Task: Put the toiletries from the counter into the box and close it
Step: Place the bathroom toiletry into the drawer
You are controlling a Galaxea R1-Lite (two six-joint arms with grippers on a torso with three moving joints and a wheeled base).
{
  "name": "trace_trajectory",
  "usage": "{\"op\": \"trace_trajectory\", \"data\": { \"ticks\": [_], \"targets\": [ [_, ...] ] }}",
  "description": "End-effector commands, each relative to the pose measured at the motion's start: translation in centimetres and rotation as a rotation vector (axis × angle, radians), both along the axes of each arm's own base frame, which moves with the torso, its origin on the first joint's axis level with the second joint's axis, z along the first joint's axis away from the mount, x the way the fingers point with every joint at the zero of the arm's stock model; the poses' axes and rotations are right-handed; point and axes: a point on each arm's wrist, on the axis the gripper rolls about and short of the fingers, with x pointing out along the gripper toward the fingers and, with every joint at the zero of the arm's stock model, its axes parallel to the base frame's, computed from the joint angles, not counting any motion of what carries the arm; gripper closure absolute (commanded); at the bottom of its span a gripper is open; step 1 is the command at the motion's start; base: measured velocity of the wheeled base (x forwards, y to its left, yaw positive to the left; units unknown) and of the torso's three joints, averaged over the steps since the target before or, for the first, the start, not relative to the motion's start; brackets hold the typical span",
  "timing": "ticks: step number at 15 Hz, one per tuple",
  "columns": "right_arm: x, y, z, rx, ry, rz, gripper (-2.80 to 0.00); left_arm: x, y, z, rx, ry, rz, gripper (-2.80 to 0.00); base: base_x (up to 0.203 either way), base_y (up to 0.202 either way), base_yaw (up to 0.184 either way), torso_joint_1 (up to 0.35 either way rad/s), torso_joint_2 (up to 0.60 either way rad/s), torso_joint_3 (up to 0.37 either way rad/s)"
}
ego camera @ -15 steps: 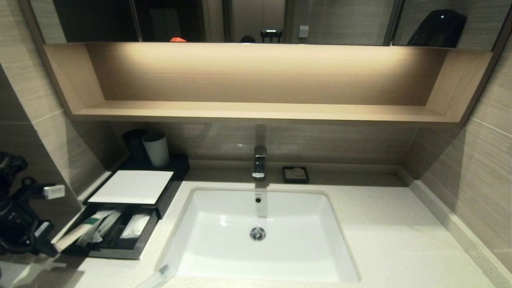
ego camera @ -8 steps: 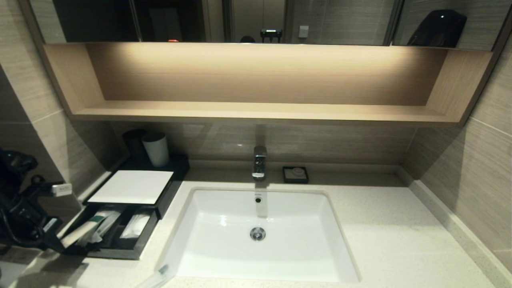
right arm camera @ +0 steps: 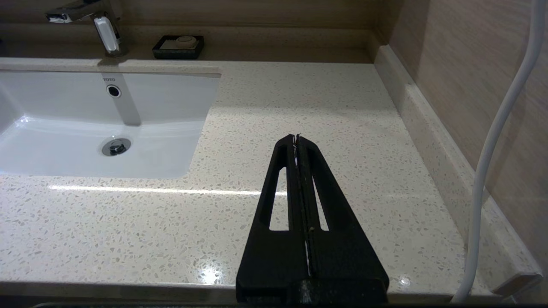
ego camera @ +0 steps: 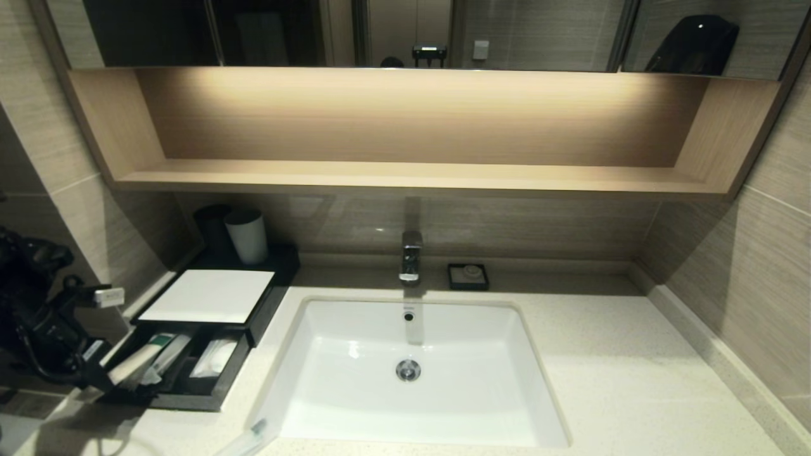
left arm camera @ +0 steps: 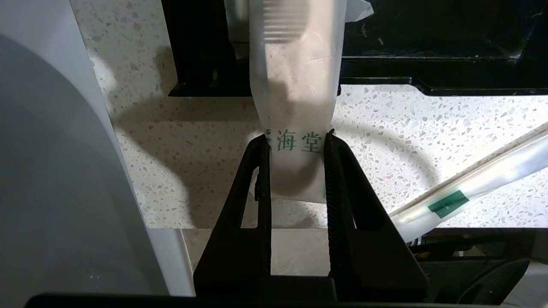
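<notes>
Left wrist view shows my left end effector (left arm camera: 295,139) clamped on a packet (left arm camera: 295,85) whose far end overhangs the drawer (ego camera: 184,373) of the box (ego camera: 209,297); I should slide it fully inside before letting go. Right end effector (right arm camera: 297,139) parked, pinched closed on nothing

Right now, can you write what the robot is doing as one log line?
left gripper: shut on whitish wrapped packet, over black box's open drawer | right gripper: shut, idle | another green-labelled packet on speckled counter

Head view high, facing sink (ego camera: 408,367) and counter (ego camera: 602,380), left wrist close above counter edge, right wrist low, sharing sink
</notes>
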Motion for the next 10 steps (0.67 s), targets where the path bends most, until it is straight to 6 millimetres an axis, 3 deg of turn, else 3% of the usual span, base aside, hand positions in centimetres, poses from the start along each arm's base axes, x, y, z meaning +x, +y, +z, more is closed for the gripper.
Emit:
{"op": "trace_trajectory", "data": {
  "ticks": [1, 10],
  "targets": [
    [0.0, 0.0, 0.0, 0.000, 0.000, 0.000, 0.00, 0.5, 0.0, -0.4, -0.006, 0.005, -0.007, 0.00, 0.000, 0.000, 0.000, 0.000, 0.00, 0.000],
    [0.0, 0.0, 0.0, 0.000, 0.000, 0.001, 0.00, 1.9, 0.1, -1.0, -0.013, 0.002, -0.004, 0.00, 0.000, 0.000, 0.000, 0.000, 0.00, 0.000]
  ]
}}
